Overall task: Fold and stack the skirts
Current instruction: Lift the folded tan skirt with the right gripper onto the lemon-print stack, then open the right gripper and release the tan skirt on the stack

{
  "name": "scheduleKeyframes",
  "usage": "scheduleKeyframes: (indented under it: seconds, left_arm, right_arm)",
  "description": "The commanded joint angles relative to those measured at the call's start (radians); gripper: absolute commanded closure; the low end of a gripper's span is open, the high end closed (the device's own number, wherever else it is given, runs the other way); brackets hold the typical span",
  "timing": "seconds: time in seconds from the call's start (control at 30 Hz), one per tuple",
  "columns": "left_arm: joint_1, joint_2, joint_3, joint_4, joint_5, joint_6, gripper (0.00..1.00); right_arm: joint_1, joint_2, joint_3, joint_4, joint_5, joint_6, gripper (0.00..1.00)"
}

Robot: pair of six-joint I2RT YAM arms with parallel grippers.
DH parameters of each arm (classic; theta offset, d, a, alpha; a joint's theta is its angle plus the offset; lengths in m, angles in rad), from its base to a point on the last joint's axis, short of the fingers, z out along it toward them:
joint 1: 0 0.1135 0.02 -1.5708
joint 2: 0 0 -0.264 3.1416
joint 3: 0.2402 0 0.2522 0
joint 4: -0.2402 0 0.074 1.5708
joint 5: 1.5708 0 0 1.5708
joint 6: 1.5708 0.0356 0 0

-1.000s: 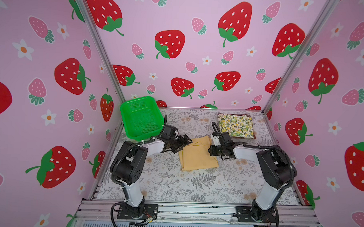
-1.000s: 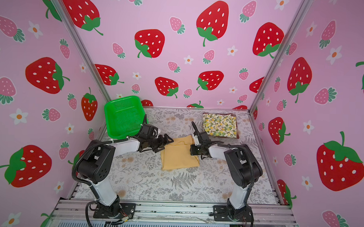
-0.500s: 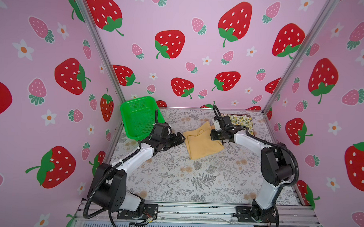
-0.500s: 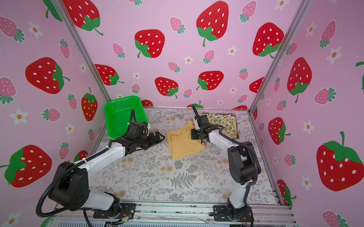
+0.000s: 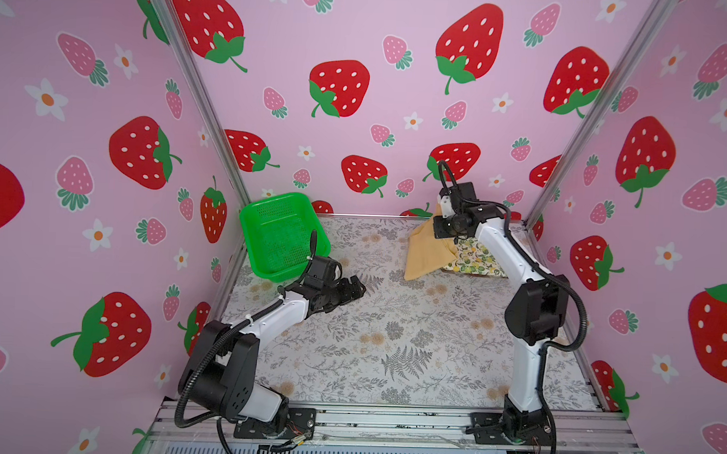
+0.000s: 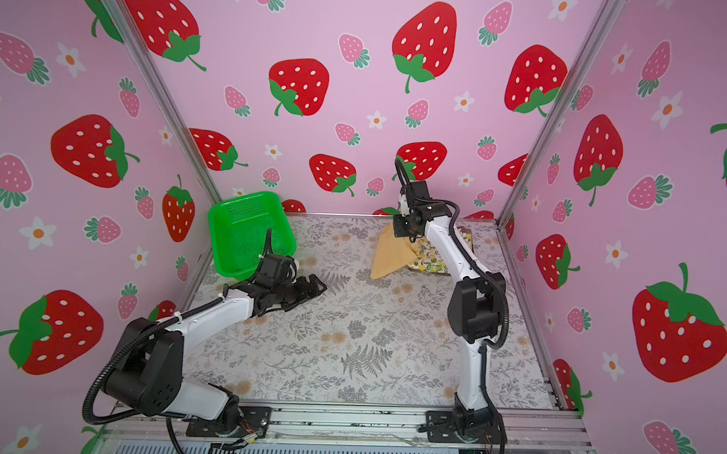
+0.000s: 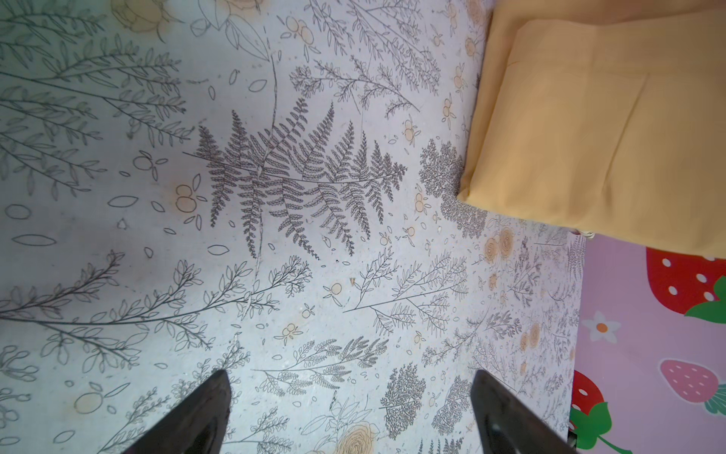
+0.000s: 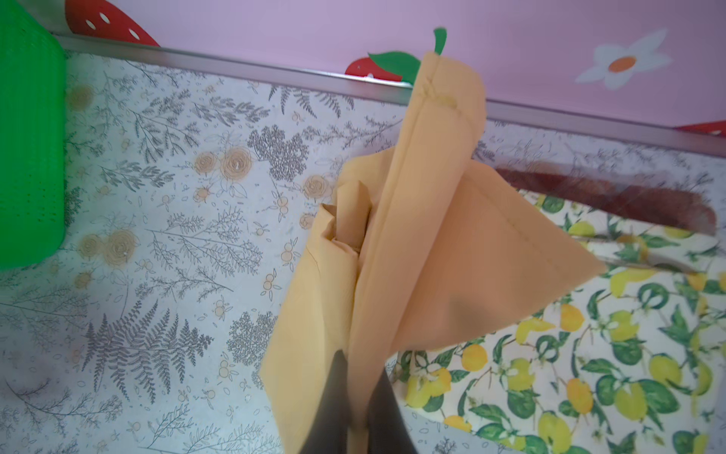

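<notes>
Right gripper [image 8: 355, 365], jaws clamped on the mustard skirt [image 5: 427, 251], now dangles it at 1 o'clock, partly over the lemon skirt [image 5: 475, 259], no longer mid-table. Left gripper [image 7: 349, 379], jaws apart, sits back at 10 o'clock.

R gripper [image 6: 400, 226] pinches mustard skirt [image 6: 389, 254] up at rear, its low corner on worktop [image 6: 350, 319], part over lemon skirt [image 6: 429, 262]. L gripper [image 6: 316, 288], jaws apart, low nr green basket [image 6: 229, 210].
</notes>
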Motion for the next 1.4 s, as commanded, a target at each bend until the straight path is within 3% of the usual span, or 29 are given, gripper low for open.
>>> scheduleKeyframes:
  seconds: [0.0, 0.17, 0.4, 0.6, 0.77, 0.97, 1.13, 1.37]
  left_arm:
    - [0.009, 0.012, -0.013, 0.02, -0.008, -0.01, 0.04]
    - [0.016, 0.003, -0.011, 0.012, -0.003, -0.004, 0.04]
    - [0.024, -0.001, -0.009, 0.008, 0.004, 0.001, 0.04]
    - [0.025, 0.011, -0.012, 0.012, 0.006, 0.003, 0.04]
    - [0.024, 0.025, -0.011, 0.015, 0.01, 0.002, 0.04]
    - [0.025, 0.015, -0.01, 0.0, 0.01, 0.009, 0.04]
    - [0.026, 0.008, -0.003, -0.017, 0.001, 0.016, 0.04]
    - [0.024, -0.016, 0.02, -0.057, -0.021, 0.028, 0.05]
  right_arm:
    - [-0.025, 0.024, 0.153, -0.169, 0.005, -0.045, 1.0]
    - [-0.097, 0.016, 0.222, -0.192, -0.038, -0.041, 1.0]
    - [-0.213, -0.037, 0.027, -0.107, -0.03, -0.039, 1.0]
    - [-0.262, -0.044, -0.101, -0.005, 0.094, -0.051, 1.0]
    - [-0.294, 0.019, -0.104, 0.026, 0.148, -0.041, 1.0]
    - [-0.298, 0.095, -0.098, 0.067, 0.296, -0.052, 1.0]
    - [-0.313, 0.137, -0.111, 0.086, 0.309, -0.048, 1.0]
    - [-0.316, 0.097, -0.135, 0.121, 0.324, -0.024, 0.63]
